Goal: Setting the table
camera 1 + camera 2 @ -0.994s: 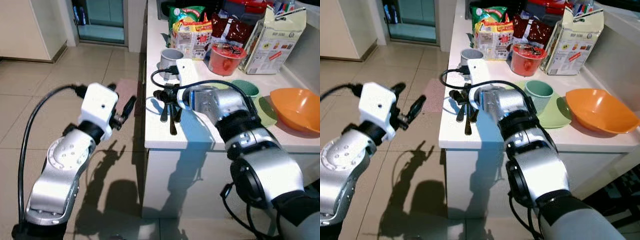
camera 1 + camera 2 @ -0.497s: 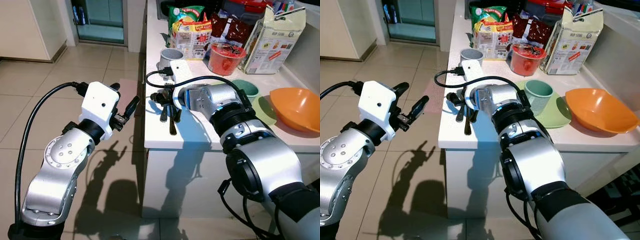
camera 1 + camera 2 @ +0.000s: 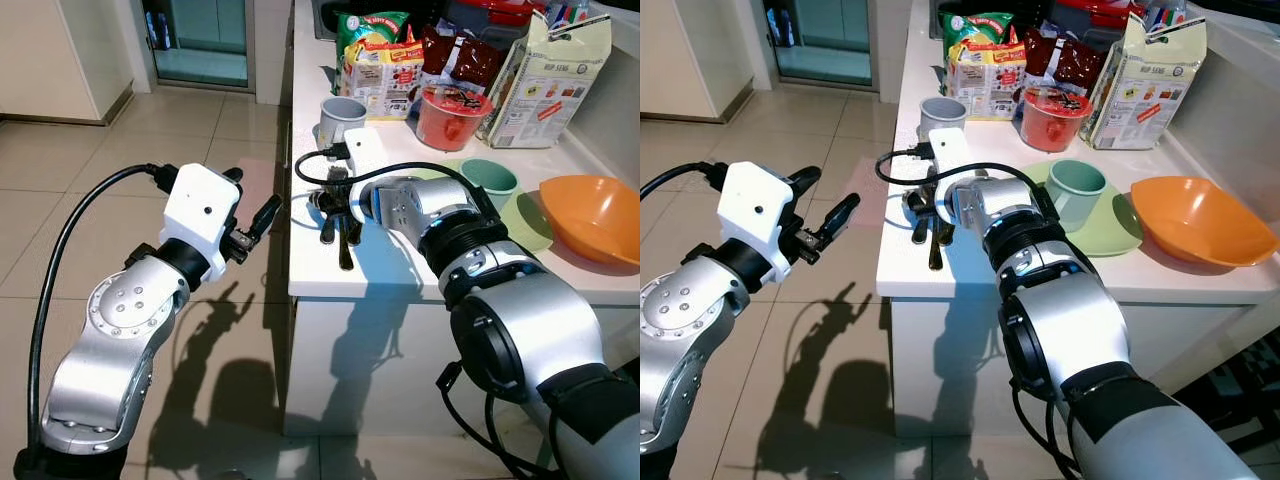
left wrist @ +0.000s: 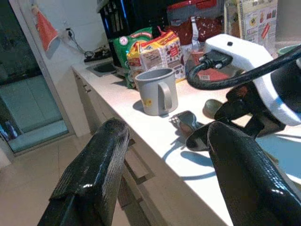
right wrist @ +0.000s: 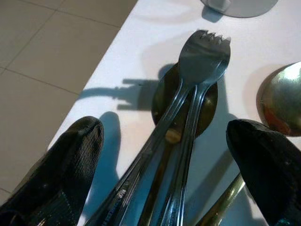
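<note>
A pile of metal cutlery (image 3: 340, 228) lies near the left edge of the white table (image 3: 390, 270). In the right wrist view, two forks (image 5: 190, 89) rest on a spoon, with another spoon (image 5: 282, 101) beside them. My right gripper (image 3: 333, 203) is low over this pile and open, one finger (image 5: 66, 160) on each side of the fork handles, holding nothing. My left gripper (image 3: 250, 196) hangs open in the air over the floor, left of the table edge, and is empty.
A grey mug (image 3: 342, 118) stands just behind the cutlery. Further right are a green cup (image 3: 489, 177) on a green plate (image 3: 530, 220) and an orange bowl (image 3: 595, 215). A red noodle cup (image 3: 452, 115), snack bags and a carton crowd the back. Tiled floor lies left.
My right wrist has shifted and turned a little over the cutlery, staying open. The left arm has barely moved.
</note>
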### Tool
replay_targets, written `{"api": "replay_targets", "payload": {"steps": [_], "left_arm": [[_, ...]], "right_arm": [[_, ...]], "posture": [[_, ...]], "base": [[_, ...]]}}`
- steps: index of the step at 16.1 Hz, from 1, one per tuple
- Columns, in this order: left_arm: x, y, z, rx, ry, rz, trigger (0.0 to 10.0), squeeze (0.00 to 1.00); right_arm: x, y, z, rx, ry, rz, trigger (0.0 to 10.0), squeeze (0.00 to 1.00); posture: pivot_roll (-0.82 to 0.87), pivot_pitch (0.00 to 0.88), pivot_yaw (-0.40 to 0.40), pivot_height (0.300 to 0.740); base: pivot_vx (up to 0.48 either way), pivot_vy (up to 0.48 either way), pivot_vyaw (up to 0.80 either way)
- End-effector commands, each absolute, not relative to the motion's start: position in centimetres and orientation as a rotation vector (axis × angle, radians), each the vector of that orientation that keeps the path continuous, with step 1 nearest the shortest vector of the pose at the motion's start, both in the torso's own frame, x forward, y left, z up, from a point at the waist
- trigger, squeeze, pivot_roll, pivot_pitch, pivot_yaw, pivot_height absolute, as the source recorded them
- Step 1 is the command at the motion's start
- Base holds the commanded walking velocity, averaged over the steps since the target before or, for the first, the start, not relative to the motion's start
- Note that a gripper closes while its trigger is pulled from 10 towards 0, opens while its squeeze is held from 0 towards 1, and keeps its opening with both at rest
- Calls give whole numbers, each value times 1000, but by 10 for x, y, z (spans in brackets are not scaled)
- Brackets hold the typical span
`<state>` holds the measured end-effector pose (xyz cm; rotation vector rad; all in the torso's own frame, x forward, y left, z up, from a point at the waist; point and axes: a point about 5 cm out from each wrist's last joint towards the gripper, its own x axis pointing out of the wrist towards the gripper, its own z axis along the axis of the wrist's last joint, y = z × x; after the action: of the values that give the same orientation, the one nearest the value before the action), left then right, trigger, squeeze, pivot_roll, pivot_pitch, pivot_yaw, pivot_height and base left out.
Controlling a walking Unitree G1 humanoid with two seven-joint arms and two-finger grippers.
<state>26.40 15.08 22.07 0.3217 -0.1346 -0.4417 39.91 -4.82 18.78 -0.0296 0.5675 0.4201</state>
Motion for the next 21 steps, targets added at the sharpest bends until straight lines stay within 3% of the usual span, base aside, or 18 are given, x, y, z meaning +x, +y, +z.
{"api": "replay_targets", "payload": {"steps": [1, 2, 21], "left_arm": [[263, 148, 227, 325, -153, -461, 10000, 0], [264, 148, 227, 324, -154, -461, 10000, 0], [263, 144, 227, 313, -149, -492, 10000, 0]], "right_arm": [[399, -52, 184, -9, 577, 411, 3255, 0], [399, -52, 183, 7, 581, 415, 0, 0], [397, -60, 172, 115, 629, 392, 0, 0]], "posture": [[51, 0, -111, 740], [51, 0, -111, 740], [52, 0, -107, 740]], "base": [[0, 0, 0], [0, 0, 0], [0, 0, 0]]}}
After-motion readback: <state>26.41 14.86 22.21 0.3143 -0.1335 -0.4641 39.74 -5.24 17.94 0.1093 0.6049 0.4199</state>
